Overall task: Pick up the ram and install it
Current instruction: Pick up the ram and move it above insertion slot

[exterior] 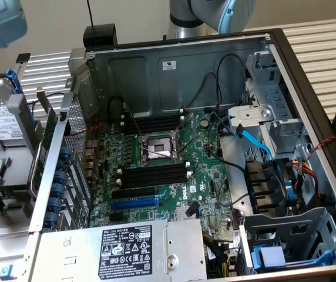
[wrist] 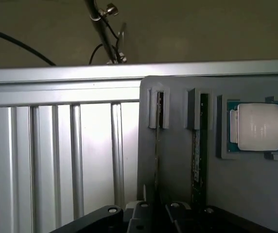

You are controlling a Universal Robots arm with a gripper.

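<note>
Approach to the ram, seen from the wrist camera. The ram (wrist: 158, 145) stands on edge in a clipped slot of the grey holder (wrist: 255, 194). It occupies the slot nearest the holder's edge, where the ribbed aluminium table (wrist: 56, 160) begins. A second memory stick (wrist: 198, 145) fills the next slot inward, and a processor (wrist: 257, 127) lies in a pocket beyond that. The gripper (wrist: 157, 212) hangs over the holder in line with the ram's slot. Its fingers (wrist: 140, 213) are parted by a narrow gap and clasp nothing (whether either pad already brushes the board cannot be told). The ram appears fully seated and unlifted. In the exterior view, the black memory slots (exterior: 156, 174) on the motherboard (exterior: 212, 176) stand empty, with their white end clips visible. Likely hazards from here:

- The gap is narrow, so a small sideways offset could land a finger on the ram's top edge or on the slot's clip wall rather than astride the board.
- An off-centre grip could tilt the stick so that it binds in the holder, or drags the holder with it.
- The neighbouring stick sits close enough to be knocked.
- At the motherboard, loose cables (exterior: 215, 111) run near the slots and could snag.
</note>
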